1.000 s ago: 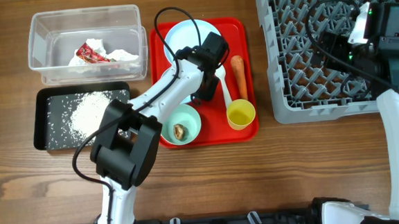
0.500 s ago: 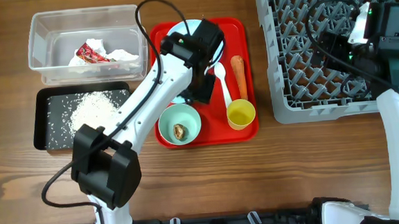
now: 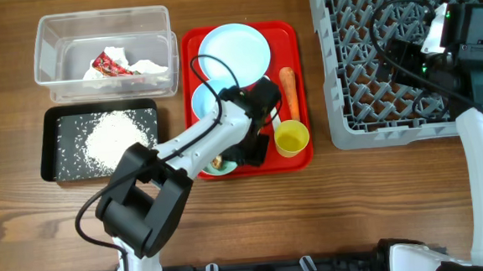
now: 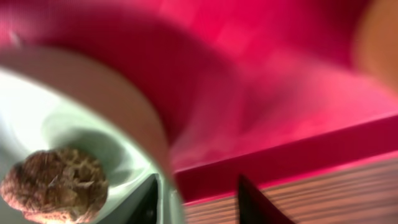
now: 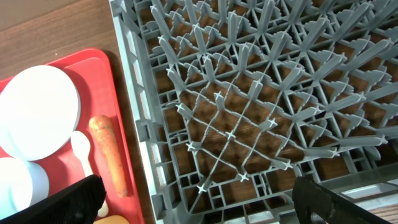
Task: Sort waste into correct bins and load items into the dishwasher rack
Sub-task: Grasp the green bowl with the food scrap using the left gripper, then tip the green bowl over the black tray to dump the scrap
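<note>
Carrot point(image 3: 289, 93) lies lengthwise, up-down the frame. Left wrist shows brown lump point(image 4: 53, 183) in bowl point(image 4: 99, 96); overhead barely does. Left gripper point(image 4: 199, 202) part-open astride rim; right gripper point(image 5: 208, 202) wide.

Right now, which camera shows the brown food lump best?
The left wrist view: the brown food lump fills the corner, close up, inside its bowl. Overhead shows only a speck beside the left arm. The right wrist view misses it.
</note>
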You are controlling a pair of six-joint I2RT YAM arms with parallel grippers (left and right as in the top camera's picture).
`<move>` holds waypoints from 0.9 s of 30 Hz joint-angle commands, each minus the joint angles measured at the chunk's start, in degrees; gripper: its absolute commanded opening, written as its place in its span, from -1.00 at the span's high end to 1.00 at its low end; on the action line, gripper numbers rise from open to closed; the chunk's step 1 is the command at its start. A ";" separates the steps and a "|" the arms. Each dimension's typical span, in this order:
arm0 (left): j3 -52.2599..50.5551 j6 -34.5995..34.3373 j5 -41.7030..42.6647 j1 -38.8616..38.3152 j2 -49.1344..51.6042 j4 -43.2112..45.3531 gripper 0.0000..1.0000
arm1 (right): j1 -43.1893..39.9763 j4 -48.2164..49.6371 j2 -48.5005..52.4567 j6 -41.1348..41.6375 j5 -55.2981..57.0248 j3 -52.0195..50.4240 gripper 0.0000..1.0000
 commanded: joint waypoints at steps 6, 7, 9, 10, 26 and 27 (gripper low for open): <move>-1.14 -5.44 -7.10 -0.09 0.20 0.22 0.74 | -0.13 -0.02 0.13 -0.70 -0.70 0.22 -0.99; -1.11 -5.44 -7.10 -0.09 0.04 -0.13 0.90 | -0.13 -0.02 0.13 -0.72 -0.98 0.20 -0.99; -0.81 -5.44 -7.10 -0.09 -0.50 -0.98 0.92 | -0.13 0.00 0.13 -0.68 -1.55 0.22 -0.99; -0.31 -5.44 -7.10 -0.09 -0.85 -1.57 0.92 | -0.13 0.07 0.13 -0.70 -1.55 0.20 -0.99; 6.78 -0.02 2.43 24.44 -24.46 -10.47 0.92 | -0.13 1.07 0.13 -0.74 -1.53 0.20 -1.00; 6.73 2.38 5.57 27.56 -24.44 -10.34 0.92 | -0.13 1.29 0.13 -0.72 -1.53 0.22 -0.99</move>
